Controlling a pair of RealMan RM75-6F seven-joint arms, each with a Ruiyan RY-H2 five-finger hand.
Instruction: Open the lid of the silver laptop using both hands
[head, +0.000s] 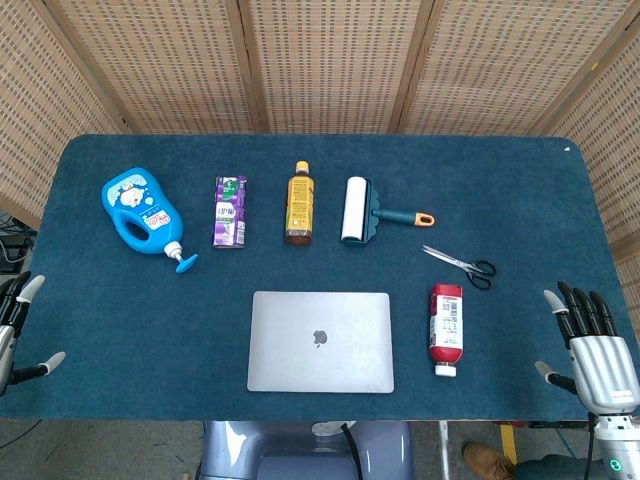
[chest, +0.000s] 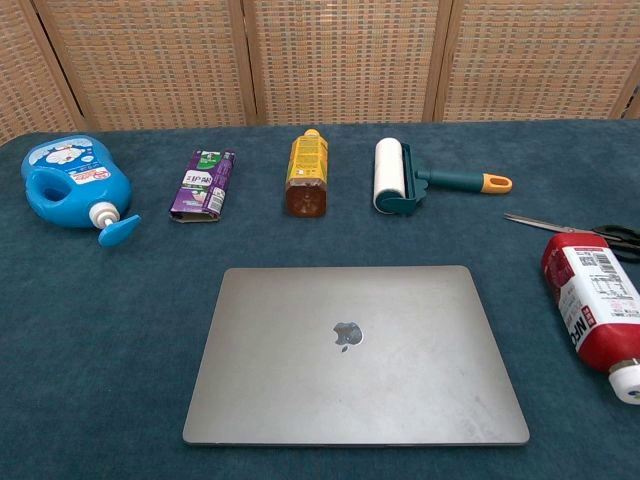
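The silver laptop (head: 320, 341) (chest: 353, 350) lies flat with its lid down at the front middle of the blue table (head: 520, 190). My left hand (head: 15, 330) is at the table's left front edge, fingers spread, holding nothing, far from the laptop. My right hand (head: 590, 345) hovers at the right front edge with fingers apart and empty, past the red bottle. Neither hand shows in the chest view.
Behind the laptop lie a blue detergent jug (head: 142, 213), a purple pack (head: 230, 211), an amber bottle (head: 300, 203) and a lint roller (head: 362, 211). Scissors (head: 462, 265) and a red bottle (head: 446, 327) lie right of the laptop. Wicker screens (head: 330, 60) stand behind.
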